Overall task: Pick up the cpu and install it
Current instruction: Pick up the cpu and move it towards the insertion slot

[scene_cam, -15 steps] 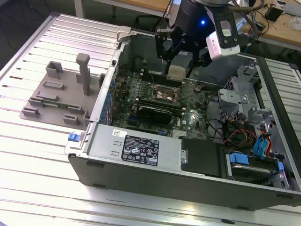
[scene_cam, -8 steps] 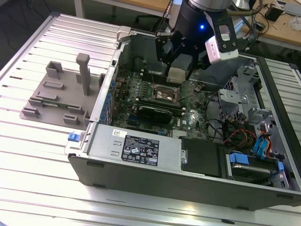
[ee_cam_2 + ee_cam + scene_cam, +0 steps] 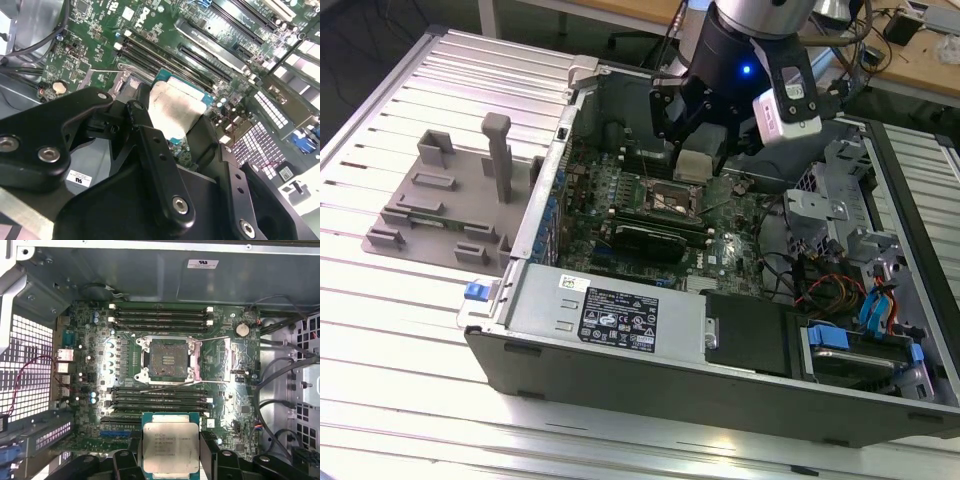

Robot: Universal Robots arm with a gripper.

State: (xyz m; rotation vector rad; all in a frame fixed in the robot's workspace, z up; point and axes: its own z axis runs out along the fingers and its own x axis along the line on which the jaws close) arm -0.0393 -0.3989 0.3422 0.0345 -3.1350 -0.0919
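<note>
In the exterior view the gripper (image 3: 692,170) hangs inside the open case (image 3: 620,320), over the board (image 3: 720,240). Its jaws pinch the cpu (image 3: 688,163) by two opposite edges. Read as a dial, the cpu is at about 1 o'clock from the socket (image 3: 665,200), lifted off the board and close to the far case wall. A gray fixture (image 3: 450,200) lies on the table (image 3: 400,350) at 9 o'clock from the case, right beside it.

In the second wrist view the fingers (image 3: 142,117) press on either side of the cpu (image 3: 172,110). Its silver plate shows between them and its teal rim runs along the free edge. Memory slots (image 3: 200,55) run just beyond that edge.

In the first wrist view, take the labelled case wall as 12 o'clock. The socket (image 3: 167,357) lies open mid-board with its frame (image 3: 220,360) swung flat at 3 o'clock. Slots (image 3: 160,315) line its 12 and 6 o'clock sides. The cpu (image 3: 170,445) is held at 6 o'clock from the socket, past the nearer slots, with open air above the socket. Cables (image 3: 280,380) loop past the board's 3 o'clock edge.
</note>
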